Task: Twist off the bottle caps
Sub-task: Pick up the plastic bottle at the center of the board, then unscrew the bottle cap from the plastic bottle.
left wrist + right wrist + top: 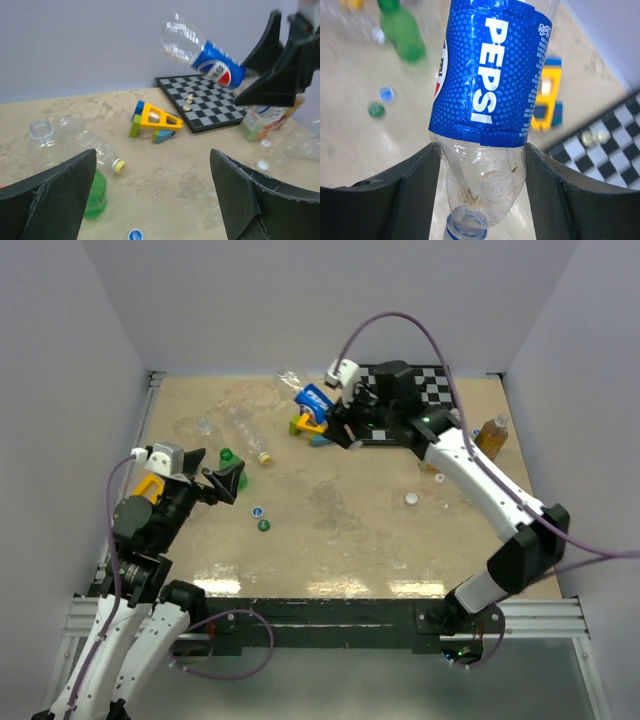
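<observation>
My right gripper (336, 418) is shut on a clear Pepsi bottle (313, 398) with a blue label and holds it in the air over the far middle of the table. In the right wrist view the fingers (415, 180) squeeze the bottle (490, 75) just below the label; its neck (465, 231) shows a blue ring and no cap. My left gripper (228, 483) is open and empty, near a green bottle (226, 456). A clear bottle's yellow cap (118, 165) lies beyond it. Loose blue (257, 511), green (264, 525) and white (411, 498) caps lie on the table.
A chessboard (420, 390) with small pale pieces lies at the back right. Toy blocks (308, 425) sit under the raised bottle. A bottle of amber liquid (491, 435) stands at the right edge. Another clear bottle (205, 425) lies back left. Walls enclose three sides.
</observation>
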`<state>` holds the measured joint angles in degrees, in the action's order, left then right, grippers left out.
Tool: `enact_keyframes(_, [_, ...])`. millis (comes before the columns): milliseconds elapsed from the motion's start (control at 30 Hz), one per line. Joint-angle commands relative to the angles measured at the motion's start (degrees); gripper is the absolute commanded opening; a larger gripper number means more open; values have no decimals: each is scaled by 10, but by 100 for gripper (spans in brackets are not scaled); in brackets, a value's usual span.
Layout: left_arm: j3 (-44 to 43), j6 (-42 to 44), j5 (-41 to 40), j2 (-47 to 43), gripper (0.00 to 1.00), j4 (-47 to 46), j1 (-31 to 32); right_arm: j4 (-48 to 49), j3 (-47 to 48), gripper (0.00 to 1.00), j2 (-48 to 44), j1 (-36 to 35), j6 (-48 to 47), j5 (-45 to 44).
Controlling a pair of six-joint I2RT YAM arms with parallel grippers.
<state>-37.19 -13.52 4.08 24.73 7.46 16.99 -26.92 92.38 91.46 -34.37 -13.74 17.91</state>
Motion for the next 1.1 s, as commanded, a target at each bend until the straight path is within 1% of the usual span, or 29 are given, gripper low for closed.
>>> enact_keyframes(0, [-82, -79, 108, 29, 100, 1, -2, -72, -133, 0, -126, 65, -193, 87])
enact_keyframes(100, [-119, -109, 156, 75, 100, 26, -2, -92, -203, 0, -220, 66, -291, 92])
enact_keyframes(200, [-149, -116, 213, 129, 100, 38, -2, -157, -232, 0, -295, 65, -399, 112])
enact_keyframes(267, [-170, -118, 259, 174, 99, 37, -3, -212, -241, 0, -323, 65, -472, 112])
enact_keyframes(300, [-177, -125, 284, 196, 99, 33, -3, -232, -245, 0, -336, 65, -493, 105])
enact_keyframes(333, [-183, -128, 321, 217, 98, 23, -2, -245, -250, 0, -348, 65, -507, 98])
enact_keyframes(400, [-185, -139, 395, 249, 97, -2, -3, -289, -259, 0, -369, 66, -569, 99])
enact_keyframes(500, [-180, -153, 480, 282, 97, -25, 1, -320, -279, 6, -399, 64, -648, 106])
enact_keyframes(600, [-198, -114, 498, 300, 98, 10, 18, -332, -289, 11, -425, 65, -716, 120])
enact_keyframes(700, [-223, -57, 477, 320, 98, 64, 33, -342, -287, 12, -408, 64, -755, 134])
enact_keyframes(800, [-228, -24, 474, 348, 98, 75, 38, -350, -288, 12, -374, 58, -781, 137])
enact_keyframes(833, [-233, -11, 475, 363, 98, 77, 44, -343, -293, 11, -365, 52, -778, 134])
enact_keyframes(933, [-251, 18, 482, 417, 97, 84, 94, -301, -305, 12, -347, 22, -760, 113])
enact_keyframes(1000, [-270, 34, 489, 470, 97, 84, 133, -265, -309, 11, -330, -11, -736, 89])
enact_keyframes(1067, [-281, 39, 511, 529, 94, 80, 157, -232, -311, 11, -318, -39, -715, 70])
